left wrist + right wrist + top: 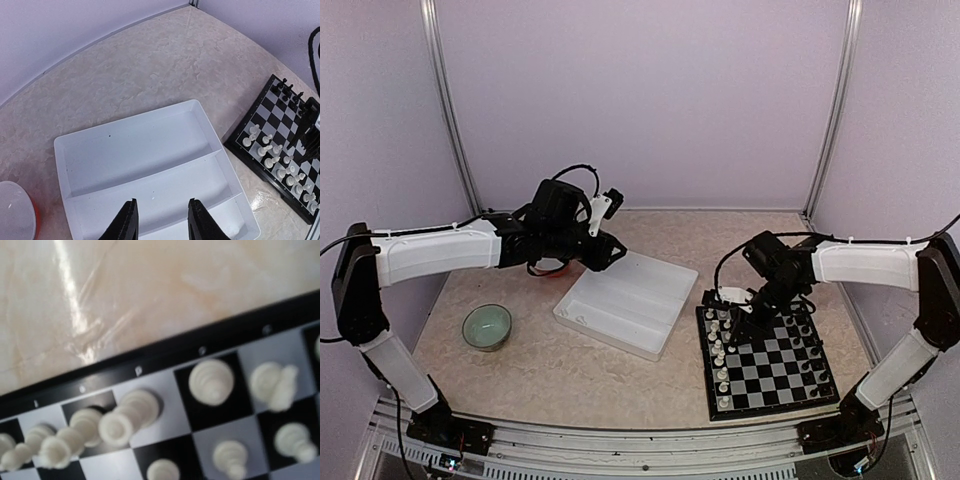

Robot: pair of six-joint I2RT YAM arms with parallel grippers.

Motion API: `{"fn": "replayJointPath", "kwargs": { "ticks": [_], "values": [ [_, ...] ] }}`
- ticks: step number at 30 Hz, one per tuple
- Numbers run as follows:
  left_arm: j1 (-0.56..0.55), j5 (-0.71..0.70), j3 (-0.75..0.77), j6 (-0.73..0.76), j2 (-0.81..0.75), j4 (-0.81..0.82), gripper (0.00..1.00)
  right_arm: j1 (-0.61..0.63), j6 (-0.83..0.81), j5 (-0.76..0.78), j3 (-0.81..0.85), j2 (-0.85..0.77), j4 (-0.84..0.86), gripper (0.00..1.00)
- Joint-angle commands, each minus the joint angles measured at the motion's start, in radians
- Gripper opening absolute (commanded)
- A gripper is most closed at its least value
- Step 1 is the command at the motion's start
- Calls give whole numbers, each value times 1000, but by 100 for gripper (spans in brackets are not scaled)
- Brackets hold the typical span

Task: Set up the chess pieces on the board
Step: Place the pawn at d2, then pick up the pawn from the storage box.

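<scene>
hovering low over the upper left part of the board (pixel 775 365), the right gripper (pixel 748 312) is giving away too little to judge: i cannot tell how far apart its jaws are standing or whether anything is sitting between them, and its own wrist view is showing no fingers at all. that view is looking straight down on white pieces (pixel 211 381) standing on squares just inside the board's black border, with a blurred cluster at the lower left of the frame crowding together and seeming to lean. in the overhead picture the white pieces are filling the outer file along the board's left side and only the upper part of the next, while a few black pieces (pixel 285 87) are showing along the opposite edge, partly hidden by the right arm. moving further out, the white tray (pixel 620 300) is lying just left of the board, and the compartments in view are showing no pieces. above the tray's upper left edge the left gripper (pixel 163 206) is hanging with its jaws partly parted and nothing between them. a green bowl (pixel 486 326) is sitting well apart at the left of the table (pixel 620 385). as i am judging it, the setup is still under way: white is looking several pawns short, besides some straightening in that crowded corner, and black's row is not fully checkable.
</scene>
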Motion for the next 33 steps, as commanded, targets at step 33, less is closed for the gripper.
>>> {"fn": "replayJointPath", "kwargs": {
  "ticks": [33],
  "values": [
    [42, -284, 145, -508, 254, -677, 38, -68, 21, -144, 115, -110, 42, 39]
  ]
}}
